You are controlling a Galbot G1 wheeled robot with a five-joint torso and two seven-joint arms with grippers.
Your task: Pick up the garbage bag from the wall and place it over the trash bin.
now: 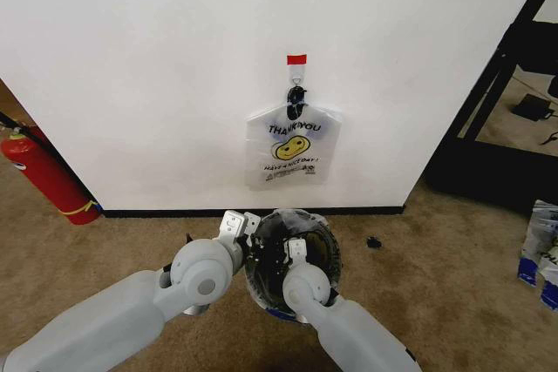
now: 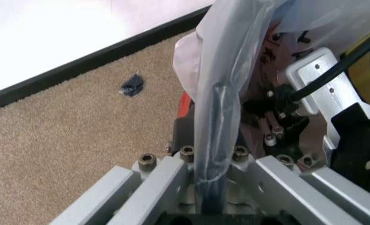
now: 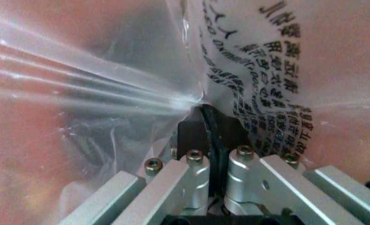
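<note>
Beige carpet below the white wall (image 1: 157,67); I am holding both grippers, left gripper (image 2: 211,187) and right gripper (image 3: 213,164), clamped on the garbage bag (image 2: 225,70) at the trash bin (image 1: 324,246); stretching evenly should avoid tears.

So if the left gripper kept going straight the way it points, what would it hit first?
The bag: the left gripper is shut on its film over the bin rim, so it would push that first. Beyond, depth is unclear.
</note>
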